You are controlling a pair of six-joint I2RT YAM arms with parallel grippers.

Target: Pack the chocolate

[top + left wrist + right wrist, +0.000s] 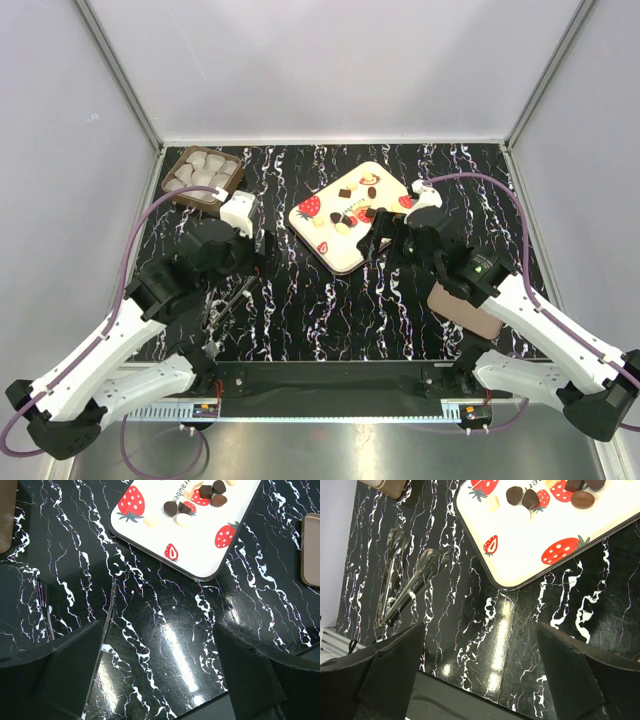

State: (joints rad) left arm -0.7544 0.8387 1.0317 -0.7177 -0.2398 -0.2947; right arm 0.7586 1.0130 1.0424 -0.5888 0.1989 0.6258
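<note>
- Showed the chocolate (348, 218) loose on the strawberry-print tray (338, 256) at mid-bench, gathered toward its far half: dark, tan and cream pieces, some touching one another.
- Showed the left gripper (157, 625) with jaws spread wide and nothing between them, hovering over bare bench (330, 320) just short of the tray's near-left edge.
- Showed the right gripper (482, 625) likewise spread wide and empty, above the bench beside the tray's near corner.
- Located the brown box (238, 170) of white paper cups (203, 172) at the far-left corner, well apart from the tray. Found no chocolate visible in any cup, so judged the packing not yet begun.
- Located metal tongs (402, 585) flat on the bench near the left arm, untouched, and a flat brown panel (465, 310) under the right forearm.
- Judged the main hazard a poor pick: small, crowded pieces prone to being nudged, scattered off the low-edged tray, or taken two at once by broad jaws.
- Judged a second hazard to be crushing or smearing under too firm a squeeze, or a slip and drop during the long carry to the box.
- Judged a third hazard to be a light paper cup tipped or pushed aside by a descending fingertip, with a further risk of the two arms crowding each other over the tray.
</note>
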